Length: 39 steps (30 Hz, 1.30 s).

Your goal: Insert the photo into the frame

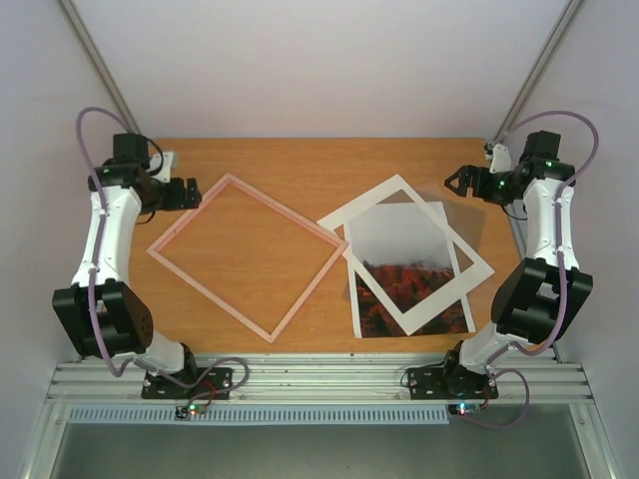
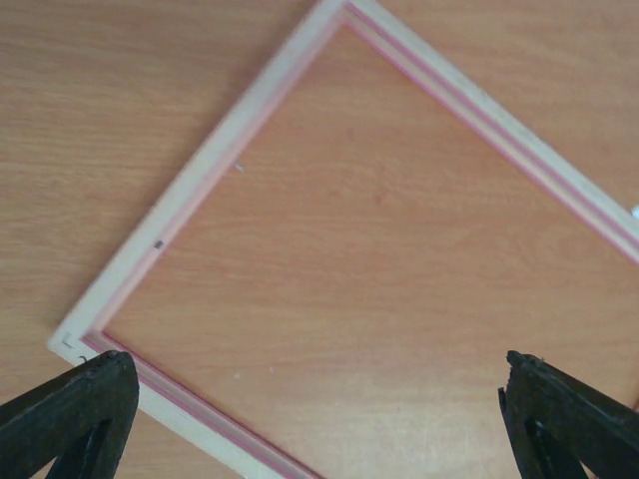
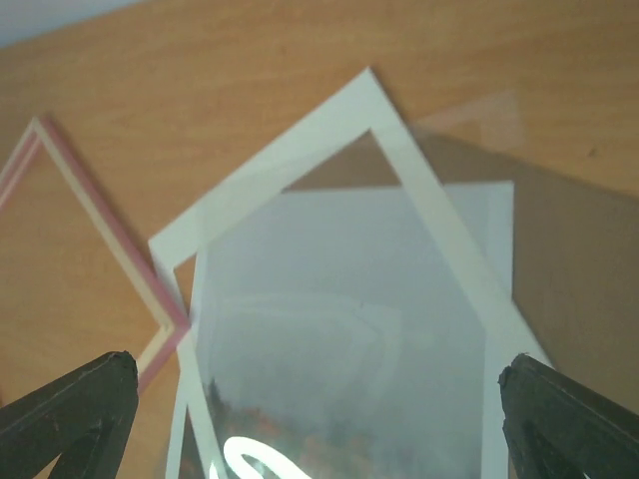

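Nothing is done yet: the rectangular paper photo of red mountains (image 1: 404,264) lies under a white cardboard mat (image 1: 439,228), just beside the empty pale-pink wooden frame (image 1: 190,214). The left gripper (image 1: 188,193) and right gripper (image 1: 456,182) hover open, holding nothing.

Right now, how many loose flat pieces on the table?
3 for sure: frame on the left, mat on the right, photo under the mat, partly covered. A darker sheet seems to lie beneath both; more may be hidden.
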{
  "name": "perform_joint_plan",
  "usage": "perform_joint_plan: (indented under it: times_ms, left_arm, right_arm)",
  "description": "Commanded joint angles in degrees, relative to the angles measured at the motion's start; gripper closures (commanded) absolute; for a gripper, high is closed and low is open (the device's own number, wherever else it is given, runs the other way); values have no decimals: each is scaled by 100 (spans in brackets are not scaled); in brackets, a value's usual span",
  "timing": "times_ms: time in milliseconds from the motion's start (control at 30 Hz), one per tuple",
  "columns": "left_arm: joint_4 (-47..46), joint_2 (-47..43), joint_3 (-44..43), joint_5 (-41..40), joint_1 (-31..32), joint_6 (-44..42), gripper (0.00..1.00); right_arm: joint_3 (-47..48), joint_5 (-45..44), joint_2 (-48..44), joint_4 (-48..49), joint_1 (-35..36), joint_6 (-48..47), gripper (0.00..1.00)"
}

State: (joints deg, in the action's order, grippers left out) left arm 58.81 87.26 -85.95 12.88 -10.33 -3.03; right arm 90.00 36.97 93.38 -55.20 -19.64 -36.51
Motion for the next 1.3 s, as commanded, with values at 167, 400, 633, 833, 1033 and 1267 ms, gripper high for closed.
perform_joint_plan:
  times_ms: [167,400,633,833,1033,1267]
  left_arm:
    - [-363,-482,1074,-17,1422,-1141,1]
    - [-961,-143,1652,-225,3286,-1650,1]
    - [-1479,660,1510,-548,4640,-1640,1]
    - [-1827,1535,1228,-868,5316,-772,1]
    - [-2222,2340,921,-1050,5543,-261,18]
    - [-2161,2721,773,-1526,5561,-549,51]
  right_arm:
    - [-222,230,102,-1828,63,-1485,1]
    - [-462,235,65,-2434,82,-1947,1]
    - [-820,196,-110,-2617,94,-2037,2]
    - [-901,132,-171,-2697,102,-2026,2]
    - [-936,134,-230,-2738,109,-1970,2]
    - [-940,104,-281,-2736,116,-1972,1]
